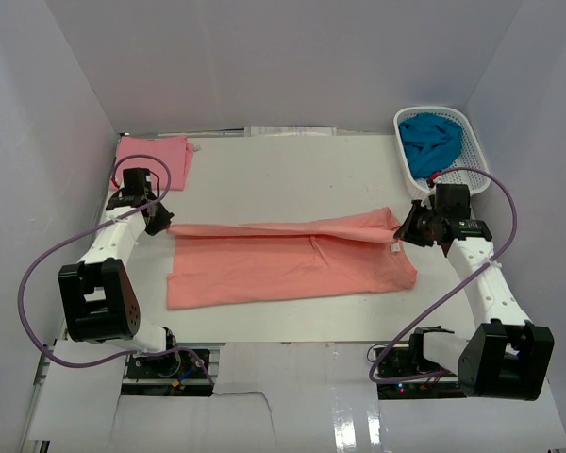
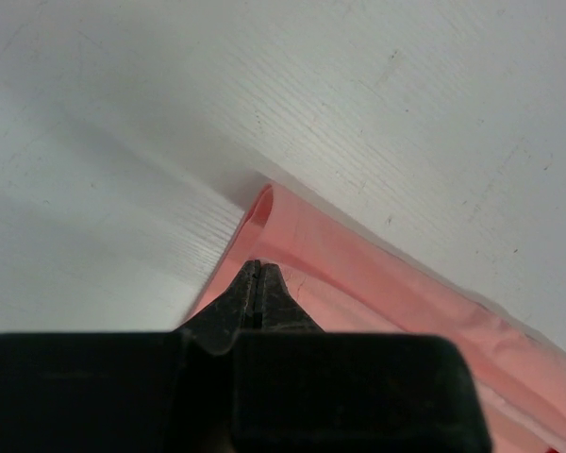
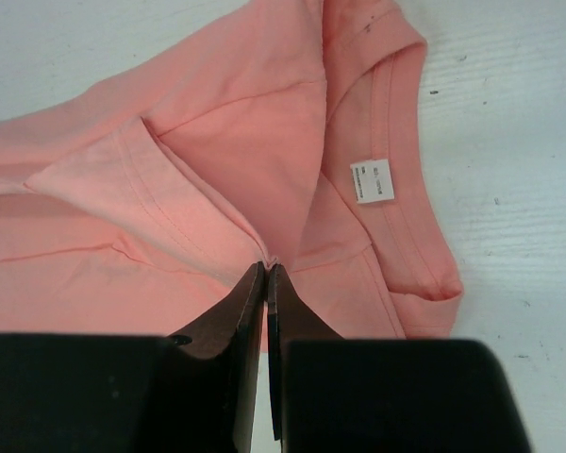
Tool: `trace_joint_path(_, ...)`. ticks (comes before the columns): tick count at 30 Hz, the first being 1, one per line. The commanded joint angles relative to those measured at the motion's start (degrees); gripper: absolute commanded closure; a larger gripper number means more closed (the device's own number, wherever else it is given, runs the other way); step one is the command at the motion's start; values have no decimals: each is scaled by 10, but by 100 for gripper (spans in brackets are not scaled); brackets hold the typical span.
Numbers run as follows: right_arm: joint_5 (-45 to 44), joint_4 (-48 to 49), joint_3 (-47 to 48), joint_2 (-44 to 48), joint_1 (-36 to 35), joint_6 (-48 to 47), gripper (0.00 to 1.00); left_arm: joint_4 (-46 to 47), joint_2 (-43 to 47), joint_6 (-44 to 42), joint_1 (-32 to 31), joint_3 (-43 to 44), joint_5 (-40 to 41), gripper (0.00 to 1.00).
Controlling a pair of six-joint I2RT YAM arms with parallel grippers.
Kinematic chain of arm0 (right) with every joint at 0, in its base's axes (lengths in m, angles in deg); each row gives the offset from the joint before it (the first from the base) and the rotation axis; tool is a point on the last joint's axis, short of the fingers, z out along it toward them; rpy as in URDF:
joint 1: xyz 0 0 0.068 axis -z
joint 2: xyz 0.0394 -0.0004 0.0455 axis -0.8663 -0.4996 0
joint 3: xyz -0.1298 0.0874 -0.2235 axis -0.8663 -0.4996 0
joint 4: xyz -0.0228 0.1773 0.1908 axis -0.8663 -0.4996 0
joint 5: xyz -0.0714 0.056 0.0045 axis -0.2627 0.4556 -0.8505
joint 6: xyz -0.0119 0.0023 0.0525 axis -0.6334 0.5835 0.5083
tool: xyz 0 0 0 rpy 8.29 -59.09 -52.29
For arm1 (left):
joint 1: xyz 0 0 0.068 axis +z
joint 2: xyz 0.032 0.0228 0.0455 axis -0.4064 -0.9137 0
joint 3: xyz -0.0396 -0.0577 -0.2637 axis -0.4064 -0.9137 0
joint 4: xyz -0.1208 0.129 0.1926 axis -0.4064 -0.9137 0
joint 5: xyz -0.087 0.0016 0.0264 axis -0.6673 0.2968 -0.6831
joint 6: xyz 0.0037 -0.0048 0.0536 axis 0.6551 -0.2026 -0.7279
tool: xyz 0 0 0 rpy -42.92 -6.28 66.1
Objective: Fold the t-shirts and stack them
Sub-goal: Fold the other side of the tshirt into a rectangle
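A large salmon-orange t-shirt (image 1: pixel 283 269) lies stretched lengthwise across the middle of the table, its far half folded over toward the front. My left gripper (image 1: pixel 163 225) is shut on its left end; in the left wrist view the closed tips (image 2: pixel 255 266) pinch the cloth fold (image 2: pixel 358 274). My right gripper (image 1: pixel 406 229) is shut on the right end, near the neck. In the right wrist view its tips (image 3: pixel 266 267) nip a pleat of the shirt (image 3: pixel 217 142) beside the white neck label (image 3: pixel 371 179). A lighter pink t-shirt (image 1: pixel 151 156) lies folded at the back left. A teal-blue t-shirt (image 1: pixel 431 142) is in the basket.
A white lattice basket (image 1: pixel 476 156) stands at the back right, just behind my right gripper. White walls enclose the table on the left, back and right. Purple cables loop from both arms over the table's side edges.
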Motion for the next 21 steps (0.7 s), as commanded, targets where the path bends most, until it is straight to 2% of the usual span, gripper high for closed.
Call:
trace_joint_path(1,-18,7,-12,39,5,17,92,-2,33,5,6,-13,7,100)
trace_joint_path(10,-38,-11,-50,46,9,49,92,-4,26,13,6,-32,4,100)
trace_joint_path(14,-19,-15,-70,45,9,55,92,-5,14,13,6,-38,-5,100)
trace_joint_path(21,-9,-23,-110,46,12,79,80,-8,33,28,6,-65,-10,97)
